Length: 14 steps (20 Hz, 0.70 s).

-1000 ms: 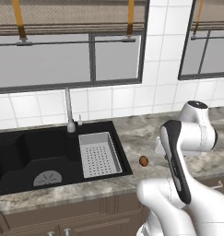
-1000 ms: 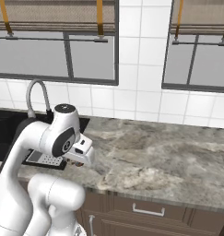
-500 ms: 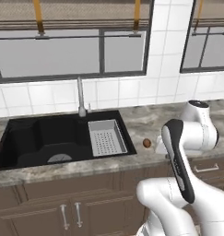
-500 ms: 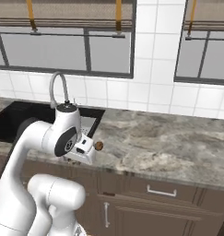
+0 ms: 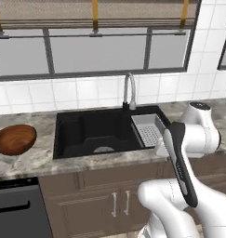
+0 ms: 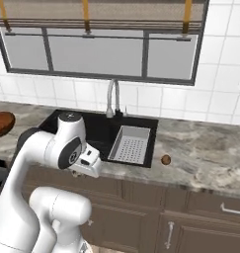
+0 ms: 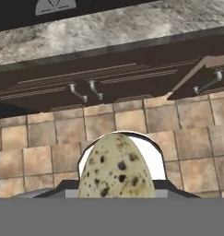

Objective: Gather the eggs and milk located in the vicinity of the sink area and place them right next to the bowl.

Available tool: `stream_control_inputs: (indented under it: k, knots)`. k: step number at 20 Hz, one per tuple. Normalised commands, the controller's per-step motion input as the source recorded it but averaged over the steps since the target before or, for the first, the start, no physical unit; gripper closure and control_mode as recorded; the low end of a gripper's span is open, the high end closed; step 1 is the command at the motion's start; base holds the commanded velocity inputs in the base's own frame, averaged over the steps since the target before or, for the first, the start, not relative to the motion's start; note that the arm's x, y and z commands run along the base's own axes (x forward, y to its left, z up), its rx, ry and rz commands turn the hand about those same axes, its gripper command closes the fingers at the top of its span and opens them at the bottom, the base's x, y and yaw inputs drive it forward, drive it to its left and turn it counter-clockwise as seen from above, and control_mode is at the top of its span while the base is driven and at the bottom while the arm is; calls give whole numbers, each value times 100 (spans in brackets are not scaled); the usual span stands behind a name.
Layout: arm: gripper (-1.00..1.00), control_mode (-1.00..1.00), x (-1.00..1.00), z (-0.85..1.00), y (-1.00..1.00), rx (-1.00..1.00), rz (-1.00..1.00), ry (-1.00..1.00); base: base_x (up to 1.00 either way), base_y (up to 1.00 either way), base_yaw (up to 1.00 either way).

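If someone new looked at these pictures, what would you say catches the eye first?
Probably the speckled egg looming large at the bottom of the hand view, above tiled floor and dark cabinet fronts. Next, the black sink under the window, with its grey tray and silver faucet. A small brown egg lies on the marble counter right of the sink, and the wooden bowl sits far left.

We see the sink (image 5: 93, 130) set in the worktop (image 6: 210, 153), bowl (image 5: 14, 139) far left, egg (image 6: 165, 159) right of the tray (image 6: 130, 144).
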Motion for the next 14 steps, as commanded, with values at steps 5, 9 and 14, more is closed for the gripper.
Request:
stream_control_inputs:
  k: [5,9,14]
  knots:
    - [100,100,0,0,0,0,0,0,20,100,0]
    - [100,100,0,0,0,0,0,0,49,92,-4]
    - [100,100,0,0,0,0,0,0,72,63,-18]
